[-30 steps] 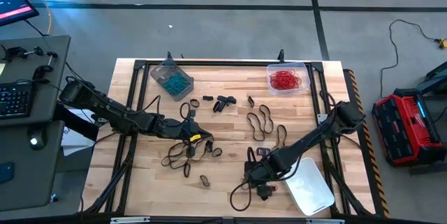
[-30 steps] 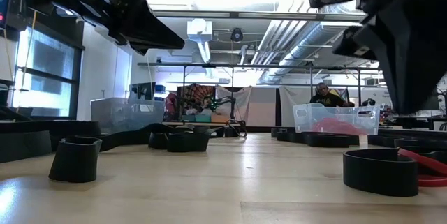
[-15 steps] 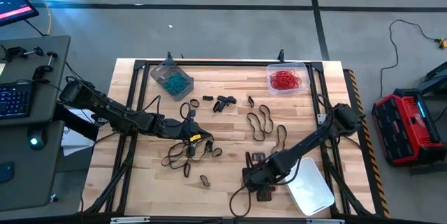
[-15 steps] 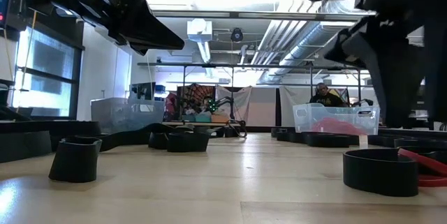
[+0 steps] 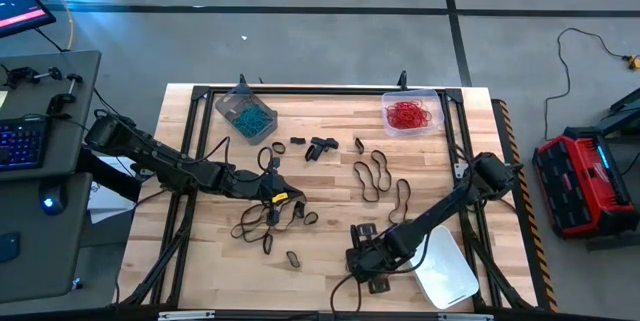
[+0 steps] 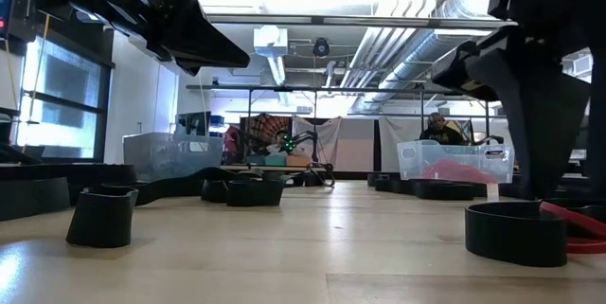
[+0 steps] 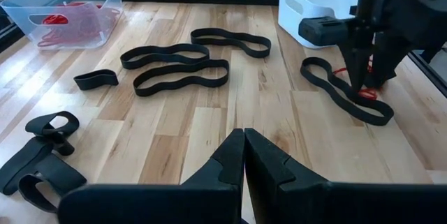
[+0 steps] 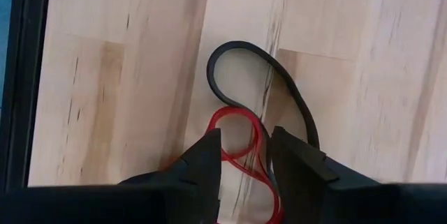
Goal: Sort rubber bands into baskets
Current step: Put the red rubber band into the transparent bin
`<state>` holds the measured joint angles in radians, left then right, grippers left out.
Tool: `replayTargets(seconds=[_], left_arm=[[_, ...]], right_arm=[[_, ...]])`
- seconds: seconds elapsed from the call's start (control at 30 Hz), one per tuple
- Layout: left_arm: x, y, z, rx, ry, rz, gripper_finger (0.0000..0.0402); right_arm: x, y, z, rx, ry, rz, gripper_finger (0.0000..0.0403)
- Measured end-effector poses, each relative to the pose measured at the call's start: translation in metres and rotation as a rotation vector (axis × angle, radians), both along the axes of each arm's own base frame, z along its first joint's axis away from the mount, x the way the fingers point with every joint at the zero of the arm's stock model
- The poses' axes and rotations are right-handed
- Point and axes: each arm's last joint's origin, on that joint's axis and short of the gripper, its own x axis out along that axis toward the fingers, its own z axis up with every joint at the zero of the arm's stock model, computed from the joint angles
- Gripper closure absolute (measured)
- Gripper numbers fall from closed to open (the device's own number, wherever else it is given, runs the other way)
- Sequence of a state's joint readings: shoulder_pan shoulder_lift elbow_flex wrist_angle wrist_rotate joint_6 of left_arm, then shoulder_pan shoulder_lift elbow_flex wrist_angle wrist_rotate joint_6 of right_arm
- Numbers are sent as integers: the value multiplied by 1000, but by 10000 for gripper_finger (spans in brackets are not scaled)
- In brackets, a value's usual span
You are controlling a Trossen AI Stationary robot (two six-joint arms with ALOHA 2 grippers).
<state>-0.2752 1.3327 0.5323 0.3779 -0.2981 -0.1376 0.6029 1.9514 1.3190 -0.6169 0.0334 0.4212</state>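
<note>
Red rubber band [image 8: 241,144] — a thin floppy loop — lies on the pale wood between the parted fingers [image 8: 202,161] of the right gripper [image 5: 372,273], which points down at the tabletop's [image 5: 330,186] near edge with its jaws apart and nothing clamped; the loop overlaps a long black band [image 8: 258,77] curling beside it. Black bands lie scattered over the middle of the planks, some long and wavy [image 5: 372,176], some short and curled [image 5: 293,258]; I cannot count them exactly. Three baskets show: a grey-tinted one [image 5: 245,111] holding teal bands at the far left corner, a clear one [image 5: 411,111] holding red bands at the far right, and a whitish one [image 5: 447,267] beside the right gripper, near the front edge. The left gripper [image 5: 272,198] hangs over a cluster of black bands left of centre, fingers pressed together and holding nothing. Grey floor surrounds the tabletop — a keyboard desk [image 5: 40,161] stands to the left, a red case [image 5: 580,176] to the right.
</note>
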Motion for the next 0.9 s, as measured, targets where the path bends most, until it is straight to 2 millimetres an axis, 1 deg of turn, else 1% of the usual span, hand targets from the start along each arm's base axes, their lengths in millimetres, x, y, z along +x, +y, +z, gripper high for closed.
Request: replayTargets(seconds=[0.4, 0.7, 0.8, 0.9], left_arm=[[0, 0, 0, -8, 0, 4, 398], [0, 0, 0, -9, 0, 4, 398], [0, 0, 0, -8, 0, 4, 398], [0, 0, 0, -8, 0, 4, 398]], right_arm=[[0, 0, 0, -7, -4, 62, 291], [4, -1, -15, -41, 12, 96, 293], [4, -1, -14, -51, 5, 93, 309], [4, -1, -14, -56, 0, 90, 340]])
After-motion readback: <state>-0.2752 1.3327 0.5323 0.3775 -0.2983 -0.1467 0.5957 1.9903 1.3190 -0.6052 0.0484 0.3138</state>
